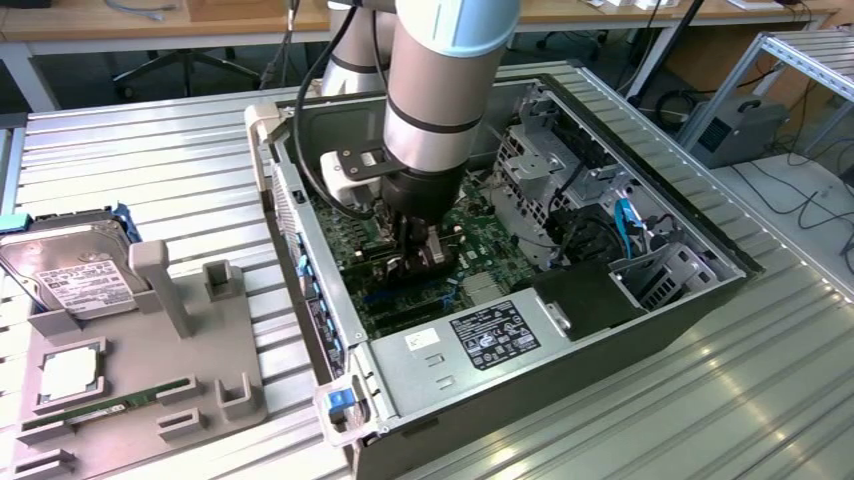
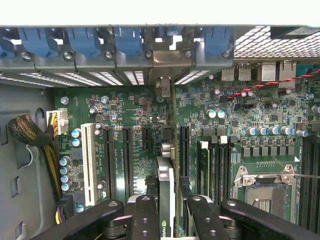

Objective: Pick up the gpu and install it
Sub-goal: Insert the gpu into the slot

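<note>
Above ridged black slots, fingers [image 2: 169,212] pinch the thin gpu [image 2: 167,200].

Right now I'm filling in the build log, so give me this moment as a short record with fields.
Location: gripper down inside the open PC case
Held: gpu, edge-on between the fingers
Position: over the motherboard, its bracket end toward the rear slot covers
Outside case: hard drive and RAM stick on the grey holder
</note>
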